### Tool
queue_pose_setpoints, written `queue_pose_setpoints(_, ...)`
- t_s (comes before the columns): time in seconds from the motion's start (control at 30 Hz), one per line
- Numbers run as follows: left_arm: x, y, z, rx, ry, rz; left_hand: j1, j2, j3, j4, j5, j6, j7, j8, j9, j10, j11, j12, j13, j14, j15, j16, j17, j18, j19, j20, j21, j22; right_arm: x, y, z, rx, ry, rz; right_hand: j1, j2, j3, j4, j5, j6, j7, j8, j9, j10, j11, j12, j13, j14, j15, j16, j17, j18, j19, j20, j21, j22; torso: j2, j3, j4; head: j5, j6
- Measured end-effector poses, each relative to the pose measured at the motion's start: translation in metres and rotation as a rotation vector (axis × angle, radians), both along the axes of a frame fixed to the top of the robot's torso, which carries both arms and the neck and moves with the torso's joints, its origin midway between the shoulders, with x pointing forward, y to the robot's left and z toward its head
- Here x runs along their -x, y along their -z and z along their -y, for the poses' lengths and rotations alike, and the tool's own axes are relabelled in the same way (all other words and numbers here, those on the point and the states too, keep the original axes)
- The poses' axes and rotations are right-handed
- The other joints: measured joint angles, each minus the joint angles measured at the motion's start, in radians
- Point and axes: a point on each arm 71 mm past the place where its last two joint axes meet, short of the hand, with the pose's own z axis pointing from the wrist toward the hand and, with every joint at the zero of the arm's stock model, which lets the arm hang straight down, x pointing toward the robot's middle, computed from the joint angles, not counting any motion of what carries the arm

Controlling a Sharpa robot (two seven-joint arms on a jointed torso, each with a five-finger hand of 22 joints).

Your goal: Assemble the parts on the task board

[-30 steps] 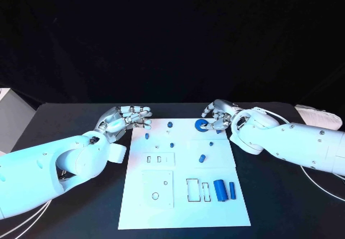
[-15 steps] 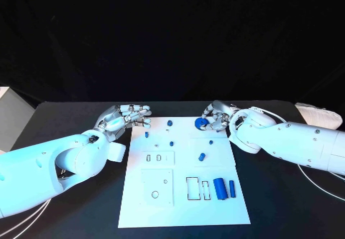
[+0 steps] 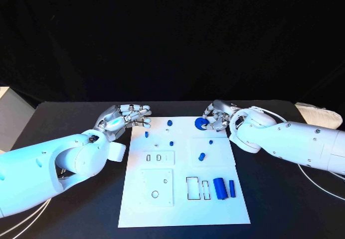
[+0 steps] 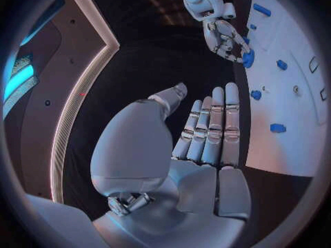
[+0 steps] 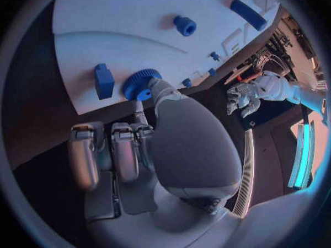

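Gear (image 3: 201, 122) partly hidden by right robot hand (image 3: 216, 117).

Blue gear (image 3: 202, 122) partly hidden behind right hand (image 3: 218, 116) fingers.

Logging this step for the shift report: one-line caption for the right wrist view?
Right hand touches a blue gear at the task board edge.
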Motion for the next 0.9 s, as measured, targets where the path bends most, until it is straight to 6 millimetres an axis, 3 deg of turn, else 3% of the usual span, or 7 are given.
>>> queue_pose_setpoints(0.13, 0.0, 0.0, 0.0, 0.0, 0.0, 0.0, 0.0, 0.0, 0.0, 0.0, 0.0, 0.0, 0.0, 0.0, 0.0, 0.0, 0.0, 0.0, 0.0, 0.0, 0.0, 0.0, 0.001, 0.0, 0.0, 0.0, 0.001, 0.001, 0.0, 0.0, -0.001, -0.002, -0.003, 0.003, 0.002, -0.002, 0.06, -0.009, -0.009, 0.02, 0.0, 0.01, -0.001, -0.001, -0.015, 0.0, 0.0, 0.001, -0.015, 0.0, 0.0, -0.013, -0.001, -0.014, 0.003, 0.0, 0.0, 0.0, -0.0001, -0.001, -0.001)
queue_pose_setpoints(0.23, 0.0, 0.0, 0.0, 0.0, 0.0, 0.0, 0.0, 0.0, 0.0, 0.0, 0.0, 0.0, 0.0, 0.0, 0.0, 0.0, 0.0, 0.0, 0.0, 0.0, 0.0, 0.0, 0.001, 0.0, 0.0, 0.0, 0.001, 0.001, 0.001, 0.0, -0.002, -0.001, -0.009, 0.01, 0.003, -0.003, 0.083, -0.016, -0.011, 0.02, 0.001, 0.01, -0.001, 0.001, -0.017, 0.0, 0.0, 0.001, -0.016, 0.0, 0.0, -0.016, -0.003, -0.019, 0.008, 0.0, 0.0, 0.0, -0.0001, -0.002, -0.002)
queue_pose_setpoints(0.37, 0.0, 0.0, 0.0, -0.001, 0.0, -0.001, 0.0, 0.0, 0.0, 0.0, 0.0, 0.0, 0.0, 0.0, 0.0, 0.0, 0.0, 0.0, 0.0, 0.0, 0.0, 0.0, 0.001, 0.0, 0.0, 0.0, 0.001, 0.001, 0.003, -0.001, -0.006, 0.006, -0.02, 0.028, 0.003, -0.004, 0.088, -0.016, -0.011, 0.021, 0.001, 0.01, -0.001, 0.0, -0.017, 0.0, 0.0, 0.001, -0.016, 0.0, 0.0, -0.016, -0.003, -0.019, 0.008, 0.0, 0.001, 0.0, 0.0, -0.003, -0.002)
queue_pose_setpoints(0.53, 0.0, 0.0, 0.0, -0.001, 0.0, -0.001, 0.0, 0.0, 0.002, -0.002, 0.0, 0.0, 0.0, 0.0, 0.0, 0.0, 0.0, 0.0, 0.0, -0.001, -0.001, 0.002, 0.001, 0.0, -0.003, 0.001, 0.003, 0.002, 0.006, -0.003, -0.011, 0.018, -0.037, 0.065, -0.014, -0.02, 0.103, -0.018, 0.0, 0.021, 0.001, 0.01, -0.001, -0.002, -0.02, 0.0, 0.0, -0.002, -0.019, 0.0, 0.0, -0.016, 0.001, -0.022, 0.015, 0.0, 0.001, -0.0007, 0.0, -0.004, -0.002)
queue_pose_setpoints(0.63, 0.0, 0.0, 0.0, -0.001, 0.001, -0.001, -0.004, 0.004, 0.005, -0.005, 0.0, 0.0, 0.0, 0.0, 0.0, 0.0, 0.0, 0.0, 0.0, -0.004, -0.004, 0.006, 0.005, 0.0, -0.011, 0.0, 0.01, 0.008, 0.01, -0.005, -0.014, 0.022, -0.05, 0.087, -0.029, -0.035, 0.109, -0.015, 0.004, 0.026, -0.001, 0.025, 0.001, -0.003, -0.02, 0.0, 0.0, -0.003, -0.019, 0.0, 0.0, -0.016, 0.001, -0.022, 0.015, 0.0, 0.001, -0.0007, 0.0006, -0.005, 0.001)
queue_pose_setpoints(0.9, 0.0, 0.0, -0.001, -0.002, 0.001, -0.003, -0.004, 0.004, 0.008, -0.008, 0.0, 0.0, 0.0, 0.0, -0.001, 0.0, 0.0, 0.0, 0.0, -0.004, -0.004, 0.011, 0.008, 0.0, -0.017, 0.001, 0.019, 0.014, 0.027, -0.013, -0.035, 0.012, -0.112, 0.15, -0.038, -0.044, 0.109, -0.015, 0.004, 0.037, -0.002, 0.026, 0.002, -0.003, -0.02, 0.0, 0.0, -0.003, -0.019, -0.001, 0.0, -0.016, 0.001, -0.022, 0.015, 0.0, 0.0, -0.0007, 0.0012, -0.005, 0.002)
